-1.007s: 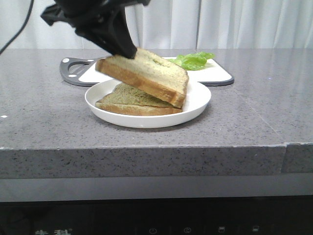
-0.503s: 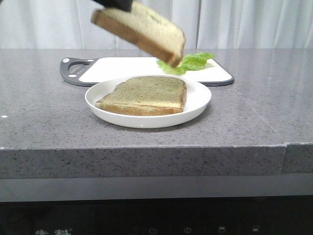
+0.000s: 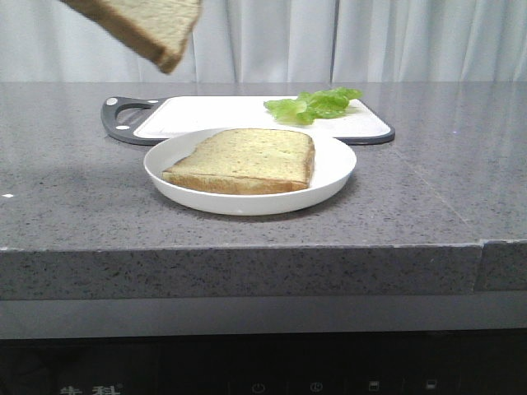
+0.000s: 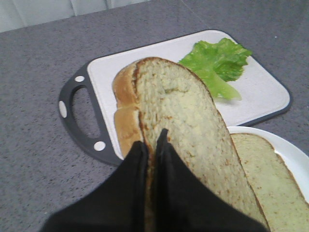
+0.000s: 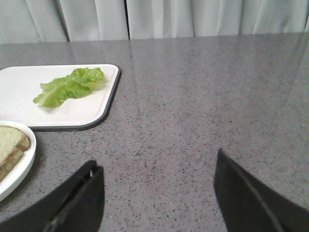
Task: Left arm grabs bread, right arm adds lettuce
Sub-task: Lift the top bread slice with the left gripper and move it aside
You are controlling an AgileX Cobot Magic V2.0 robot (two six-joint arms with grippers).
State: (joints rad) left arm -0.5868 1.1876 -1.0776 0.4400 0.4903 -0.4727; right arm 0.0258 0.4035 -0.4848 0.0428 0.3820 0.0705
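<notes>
Pinching the bread (image 4: 183, 121) tight in our left claw (image 4: 150, 145), we held it high over the table. Our right claw (image 5: 157, 193) hung wide open, well away from the lettuce (image 5: 70, 86) on the cutting board (image 5: 91, 113).

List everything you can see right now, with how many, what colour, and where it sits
bread slice on plate: one, pale yellowish with brown crust, flat on the plate.
lifted bread slice: one, same colouring, held in the air above the counter's left side.
plate: one, white, centre of the counter.
lettuce: one bunch, bright green, on the board's right part.
cutting board: one, white with dark grey rim and handle, behind the plate.
counter: one, grey speckled.
curtain: white, at the back.
left gripper: black fingers shut on the lifted slice.
right gripper: black, open over bare counter.
</notes>
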